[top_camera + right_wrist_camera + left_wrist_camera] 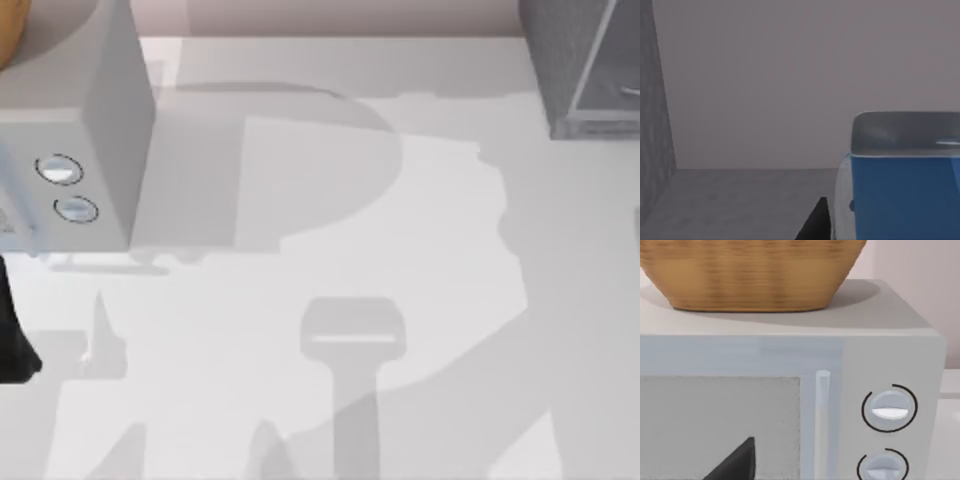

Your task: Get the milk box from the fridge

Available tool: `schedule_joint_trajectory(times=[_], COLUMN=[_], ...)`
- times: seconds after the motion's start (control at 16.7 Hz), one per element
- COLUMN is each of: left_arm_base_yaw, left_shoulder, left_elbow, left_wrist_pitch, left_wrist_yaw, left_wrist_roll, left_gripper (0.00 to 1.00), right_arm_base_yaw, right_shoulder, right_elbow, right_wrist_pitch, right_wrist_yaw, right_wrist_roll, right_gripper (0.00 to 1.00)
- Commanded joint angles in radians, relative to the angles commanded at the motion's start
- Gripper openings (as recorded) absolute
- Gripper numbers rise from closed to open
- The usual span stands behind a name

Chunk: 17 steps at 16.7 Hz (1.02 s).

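Milk box [902, 195] stands on the fridge [585, 65] floor, close ahead of right gripper; 1 finger [815, 222] beside it, opening can't tell. Carton looks light, stiff, smooth; grip flat sides mid-height. Left arm parked facing microwave [890, 355]

The fridge [585, 65] is cut off by the top view's upper and right edges, so only one corner of it is seen, and the lighter grey box with two dials [75, 150] is cropped at the left edge. In the right wrist view the milk box [905, 195] is cut by the right and lower edges, and only a dark finger tip [815, 225] beside it is seen. In the left wrist view the woven basket [750, 272] is cropped at the top.
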Motion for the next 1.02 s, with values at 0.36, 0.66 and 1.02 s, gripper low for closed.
schedule_joint_trajectory(times=[0.36,0.66,1.02], left_arm_base_yaw=[0.0,0.0,0.0], left_shoulder=[0.0,0.0,0.0], left_elbow=[0.0,0.0,0.0], left_wrist_pitch=[0.0,0.0,0.0], left_wrist_yaw=[0.0,0.0,0.0], left_wrist_roll=[0.0,0.0,0.0], left_gripper=[1.0,1.0,1.0], right_arm_base_yaw=[-0.023,-0.038,-0.028], right_shoulder=[-0.12,-0.215,-0.238], right_elbow=[-0.29,-0.433,-0.439], right_wrist_pitch=[0.11,0.202,0.184], right_wrist_yaw=[-0.024,-0.047,-0.044], right_wrist_roll=[-0.002,0.0,0.0], right_gripper=[0.0,0.0,0.0])
